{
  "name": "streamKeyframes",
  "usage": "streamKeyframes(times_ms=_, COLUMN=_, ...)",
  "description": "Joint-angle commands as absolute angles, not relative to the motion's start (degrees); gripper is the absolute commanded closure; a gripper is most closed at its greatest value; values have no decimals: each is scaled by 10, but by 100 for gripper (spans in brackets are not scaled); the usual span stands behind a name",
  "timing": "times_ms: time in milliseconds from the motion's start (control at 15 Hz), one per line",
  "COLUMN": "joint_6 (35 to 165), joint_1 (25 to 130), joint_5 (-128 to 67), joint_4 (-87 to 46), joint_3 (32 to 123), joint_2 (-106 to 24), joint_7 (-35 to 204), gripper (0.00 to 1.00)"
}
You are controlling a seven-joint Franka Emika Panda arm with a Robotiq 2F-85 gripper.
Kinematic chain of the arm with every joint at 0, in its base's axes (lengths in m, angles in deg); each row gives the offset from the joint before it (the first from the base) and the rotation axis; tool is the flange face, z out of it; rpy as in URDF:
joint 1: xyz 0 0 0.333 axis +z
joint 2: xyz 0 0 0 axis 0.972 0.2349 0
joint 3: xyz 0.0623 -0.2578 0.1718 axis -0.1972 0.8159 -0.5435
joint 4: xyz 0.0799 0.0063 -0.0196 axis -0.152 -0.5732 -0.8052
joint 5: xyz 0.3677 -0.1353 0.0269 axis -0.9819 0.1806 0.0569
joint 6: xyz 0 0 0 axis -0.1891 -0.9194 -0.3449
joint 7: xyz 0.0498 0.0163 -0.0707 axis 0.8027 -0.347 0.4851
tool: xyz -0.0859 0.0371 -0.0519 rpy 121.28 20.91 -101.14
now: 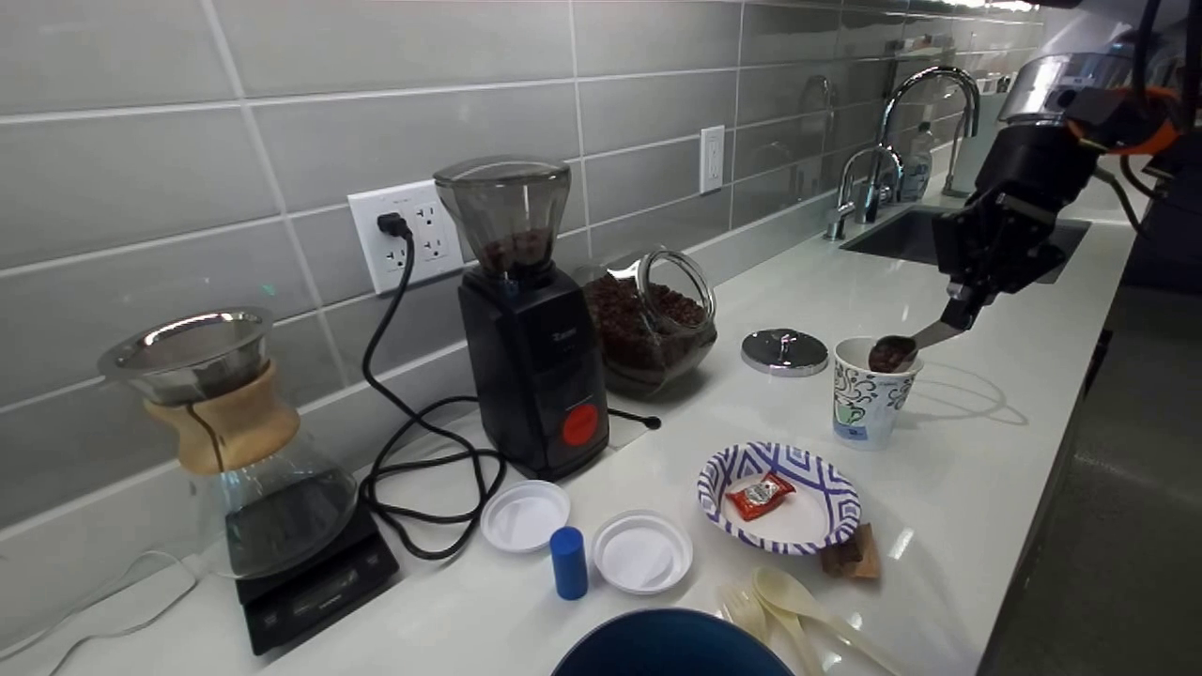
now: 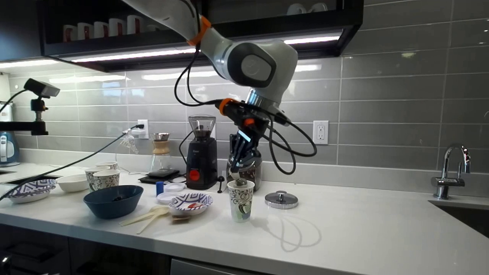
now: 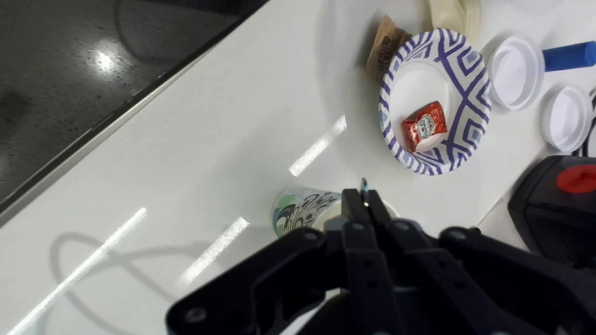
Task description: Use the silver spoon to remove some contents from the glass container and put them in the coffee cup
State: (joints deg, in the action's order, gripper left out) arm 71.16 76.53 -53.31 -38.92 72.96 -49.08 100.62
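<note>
My gripper (image 3: 366, 191) is shut on the handle of the silver spoon (image 1: 939, 333), whose end pokes out between the fingertips in the wrist view. Dark brown contents fill the spoon's bowl, which sits at the mouth of the coffee cup (image 1: 869, 408); I cannot tell whether it dips below the rim. The cup, white with a green and dark pattern, stands upright under the gripper and is partly covered by it in the wrist view. Behind, near the wall, the glass container (image 1: 643, 338) holds dark brown contents, its round mouth uncovered; the arm partly hides it in an exterior view (image 2: 252, 173).
A black grinder (image 1: 535, 376) stands beside the glass container. The chrome lid (image 1: 785, 351) lies near the cup. Close by are a patterned plate (image 1: 826, 507) with a red packet, white lids (image 1: 526, 516), a blue bowl (image 2: 113, 202) and pale utensils (image 2: 149, 215).
</note>
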Motion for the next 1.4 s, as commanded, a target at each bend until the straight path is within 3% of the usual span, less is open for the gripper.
streamKeyframes(times_ms=0, joint_6=717, joint_1=783, joint_5=-468, joint_4=-396, joint_3=719, joint_2=-509, joint_7=949, gripper=99)
streamKeyframes(times_ms=1333, joint_6=710, joint_1=864, joint_5=-217, joint_4=-363, joint_3=665, joint_2=-496, joint_7=801, gripper=99)
